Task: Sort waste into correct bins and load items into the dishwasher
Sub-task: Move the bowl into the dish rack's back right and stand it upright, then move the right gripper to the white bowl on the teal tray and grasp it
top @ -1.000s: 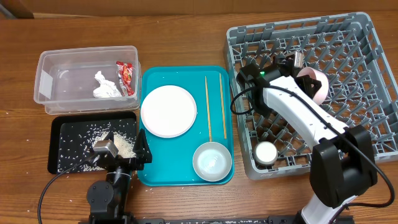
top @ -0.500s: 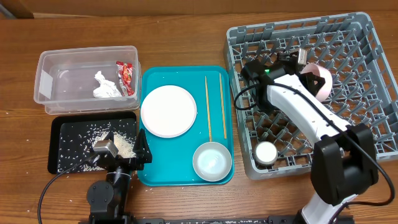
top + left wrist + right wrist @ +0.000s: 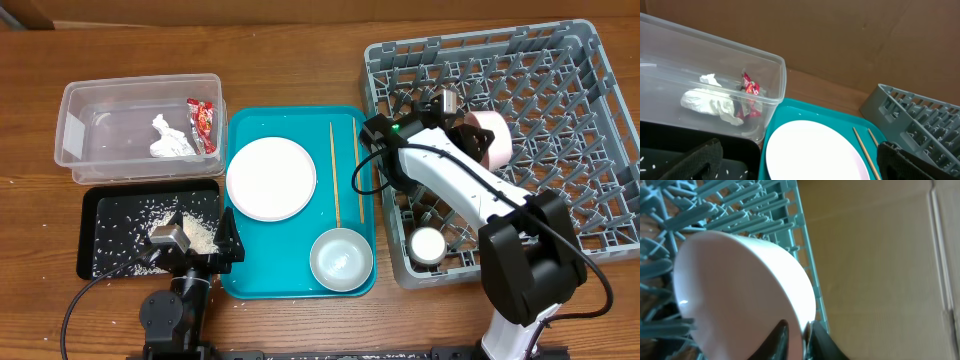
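My right gripper [image 3: 468,128] is opening on the rim of a pink bowl [image 3: 492,136] and letting it go on edge in the grey dish rack [image 3: 590,70]; the wrist view shows the bowl's rim between the fingers [image 3: 802,337]. A white cup [image 3: 427,244] stands in the rack's front left corner. The teal tray [image 3: 300,120] holds a white plate [image 3: 271,178], two chopsticks [image 3: 335,172] and a small bowl [image 3: 341,258]. My left gripper [image 3: 195,240] rests open and empty at the front of the black tray of rice [image 3: 110,215]; its wrist view shows the plate [image 3: 815,155].
A clear plastic bin [image 3: 72,110] at the back left holds a crumpled white tissue [image 3: 170,138] and a red wrapper [image 3: 203,122]. Rice grains lie scattered in the black tray. Brown cardboard stands behind the table.
My right arm has swung left, carrying the pink bowl a little to the left over the rack. The left arm has not moved.
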Action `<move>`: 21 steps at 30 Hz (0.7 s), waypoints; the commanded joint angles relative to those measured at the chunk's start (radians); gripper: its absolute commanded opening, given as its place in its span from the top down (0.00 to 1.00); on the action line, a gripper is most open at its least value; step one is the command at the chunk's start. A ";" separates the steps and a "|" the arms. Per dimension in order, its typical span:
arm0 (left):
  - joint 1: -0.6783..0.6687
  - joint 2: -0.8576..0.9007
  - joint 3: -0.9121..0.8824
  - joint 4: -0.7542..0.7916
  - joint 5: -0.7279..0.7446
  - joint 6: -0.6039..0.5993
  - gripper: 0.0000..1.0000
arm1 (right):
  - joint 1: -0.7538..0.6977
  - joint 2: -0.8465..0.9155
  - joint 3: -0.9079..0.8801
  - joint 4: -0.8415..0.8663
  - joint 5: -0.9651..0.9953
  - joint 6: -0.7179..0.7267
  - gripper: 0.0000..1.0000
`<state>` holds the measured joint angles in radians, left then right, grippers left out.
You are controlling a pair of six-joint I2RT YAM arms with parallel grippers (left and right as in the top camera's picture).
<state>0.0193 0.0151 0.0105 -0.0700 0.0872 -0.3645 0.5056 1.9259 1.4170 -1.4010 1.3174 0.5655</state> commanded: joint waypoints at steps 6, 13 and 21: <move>-0.007 -0.011 -0.006 0.002 0.008 -0.002 0.00 | 0.065 -0.021 0.225 -0.064 -0.432 0.010 0.58; -0.007 -0.011 -0.006 0.002 0.008 -0.002 0.00 | 0.131 -0.062 0.460 -0.109 -0.585 0.010 0.53; -0.007 -0.011 -0.006 0.002 0.008 -0.002 0.00 | 0.135 -0.063 0.534 -0.125 -0.936 0.006 0.36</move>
<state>0.0189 0.0151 0.0105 -0.0700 0.0872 -0.3645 0.6426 1.8828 1.9369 -1.5303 0.5838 0.5690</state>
